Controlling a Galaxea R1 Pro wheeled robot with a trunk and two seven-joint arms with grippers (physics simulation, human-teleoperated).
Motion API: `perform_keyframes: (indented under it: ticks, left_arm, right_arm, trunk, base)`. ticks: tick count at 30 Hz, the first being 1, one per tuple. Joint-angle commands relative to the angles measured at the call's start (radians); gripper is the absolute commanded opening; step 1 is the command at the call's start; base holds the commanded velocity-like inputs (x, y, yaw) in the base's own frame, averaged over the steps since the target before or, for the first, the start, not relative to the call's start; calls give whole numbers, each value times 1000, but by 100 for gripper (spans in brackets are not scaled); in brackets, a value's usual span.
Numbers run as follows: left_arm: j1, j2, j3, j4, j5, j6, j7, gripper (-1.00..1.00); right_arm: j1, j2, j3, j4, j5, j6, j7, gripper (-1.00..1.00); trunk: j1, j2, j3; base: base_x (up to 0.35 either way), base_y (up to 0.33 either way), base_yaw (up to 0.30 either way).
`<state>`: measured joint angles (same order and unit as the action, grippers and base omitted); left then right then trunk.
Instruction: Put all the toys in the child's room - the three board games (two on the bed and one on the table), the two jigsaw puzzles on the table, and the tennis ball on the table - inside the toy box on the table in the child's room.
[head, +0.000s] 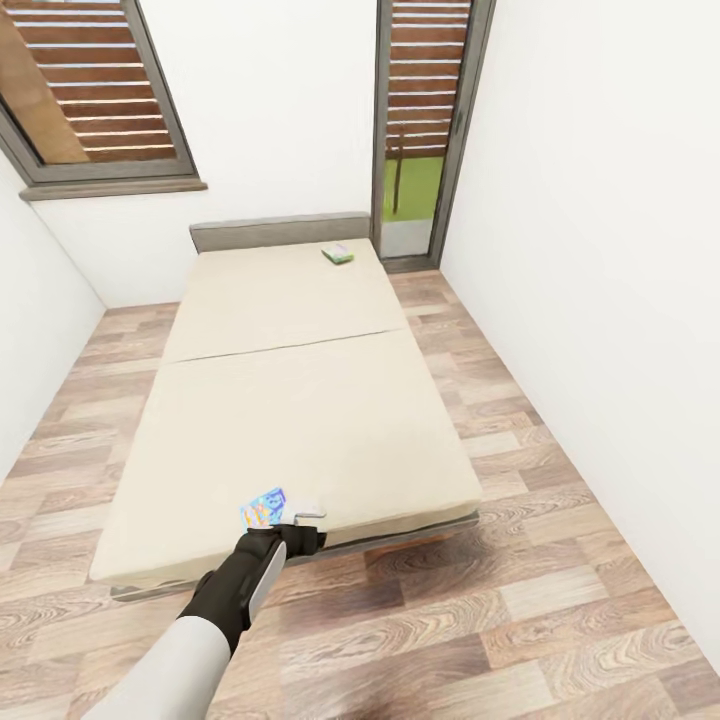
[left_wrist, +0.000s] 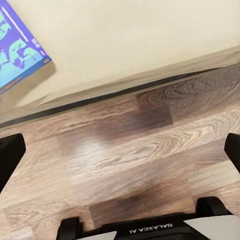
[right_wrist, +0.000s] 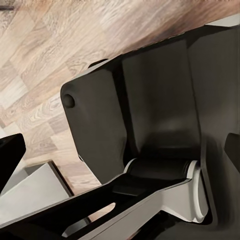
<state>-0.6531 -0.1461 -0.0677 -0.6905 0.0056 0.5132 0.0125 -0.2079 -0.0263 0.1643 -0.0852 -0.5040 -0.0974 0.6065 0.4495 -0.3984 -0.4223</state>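
Your left gripper (head: 300, 520) hangs jaws apart at the bed's (head: 300, 400) foot edge, just beside the blue board game (head: 264, 508). Second board game (head: 338, 254) lies near the headboard corner; right gripper's state can't be told.

The head camera looks from high up, forward and down along the bed (head: 300, 400) from its foot end toward the headboard (head: 280, 231) and windows. The left wrist camera sits close above the wood floor (left_wrist: 125, 150), facing the bed's foot edge, so both views share that edge and the blue board game (left_wrist: 17, 52) beside it. The right wrist camera looks at close range onto dark robot parts (right_wrist: 150, 125) and floor.
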Motion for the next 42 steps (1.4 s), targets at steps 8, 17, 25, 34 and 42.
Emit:
perform_keyframes:
  ticks: [8,17,25,34,42]
  left_arm:
    - [0,-2,-3,-1,1,3,1,100]
    - [0,-4,-5,-1,1,1,1,100]
    - [0,-3,-6,-1,1,0,1,100]
    - [0,-4,-9,-1,1,-1,1,100]
    - [0,-4,-9,-1,1,0,1,100]
  right_arm:
    - [-1,0,8,1,-8,-5,2,100]
    - [-1,0,8,1,-7,-5,2,100]
    - [-1,0,8,1,-3,-4,2,100]
    - [-1,-1,8,1,-6,-4,2,100]
    - [-1,-1,8,1,-7,-4,2,100]
  trunk:
    - [0,-2,-2]
    - [0,-2,-2]
    - [0,-2,-5]
    - [0,-2,-7]
    - [0,-2,-8]
  base:
    - [0,2,101]
    - [0,0,250]
    - [0,0,272]
    - [0,0,174]
    - [52,0,19]
